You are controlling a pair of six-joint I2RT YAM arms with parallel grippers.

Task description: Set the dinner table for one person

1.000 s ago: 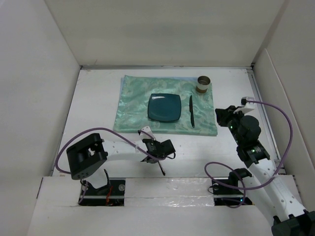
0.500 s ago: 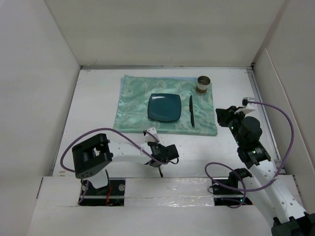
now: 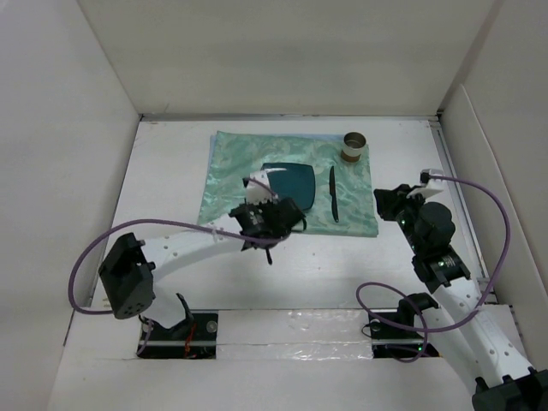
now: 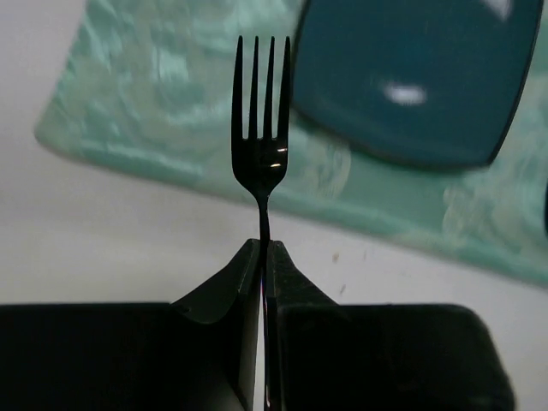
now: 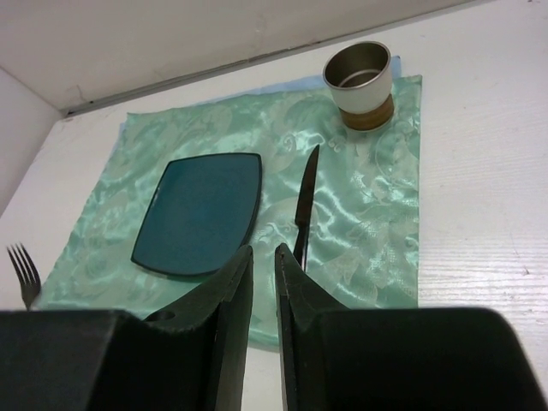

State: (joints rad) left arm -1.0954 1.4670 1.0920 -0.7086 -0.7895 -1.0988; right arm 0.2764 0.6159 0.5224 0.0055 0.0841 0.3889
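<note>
My left gripper (image 3: pixel 265 224) (image 4: pixel 264 246) is shut on the handle of a black fork (image 4: pixel 261 154) (image 5: pixel 24 272). It holds the fork above the near edge of the pale green placemat (image 3: pixel 229 175) (image 4: pixel 145 111), tines pointing away, just left of the teal square plate (image 3: pixel 298 183) (image 4: pixel 411 77) (image 5: pixel 201 214). A black knife (image 3: pixel 333 194) (image 5: pixel 304 210) lies on the mat right of the plate. A metal cup (image 3: pixel 354 145) (image 5: pixel 360 81) stands at the mat's far right corner. My right gripper (image 3: pixel 390 201) (image 5: pixel 264 250) hovers by the mat's right edge, slightly open and empty.
The white dinner table (image 3: pixel 163 197) is bordered by upright white panels on the left, back and right. The left arm's purple cable (image 3: pixel 90 257) loops over the near left of the table, and the right arm's cable (image 3: pixel 497 223) arcs along the right panel.
My left arm has carried the fork from near the table's front edge, away from the bases, to the near edge of the placemat. The right arm has barely moved.
</note>
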